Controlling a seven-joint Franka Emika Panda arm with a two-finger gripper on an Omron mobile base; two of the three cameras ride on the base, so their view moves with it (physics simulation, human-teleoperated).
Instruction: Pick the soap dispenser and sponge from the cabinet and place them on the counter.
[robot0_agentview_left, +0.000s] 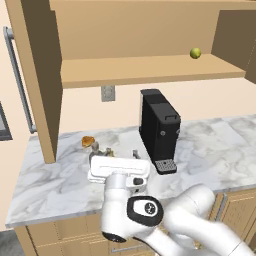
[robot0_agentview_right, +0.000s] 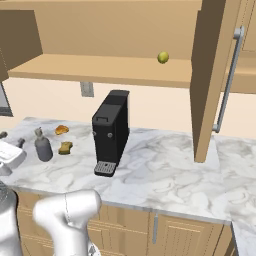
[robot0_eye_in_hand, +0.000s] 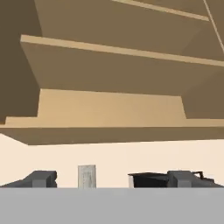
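We judge both done: soap dispenser (robot0_agentview_right: 43, 147) and sponge (robot0_agentview_right: 65, 147) sit on the counter (robot0_agentview_right: 165, 170); our gripper (robot0_eye_in_hand: 111, 178) gapes wide, empty.

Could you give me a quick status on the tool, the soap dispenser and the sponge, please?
Tool open, empty, facing the cabinet. Soap dispenser and sponge both on the counter. Coffee machine beside them, nothing blocking.
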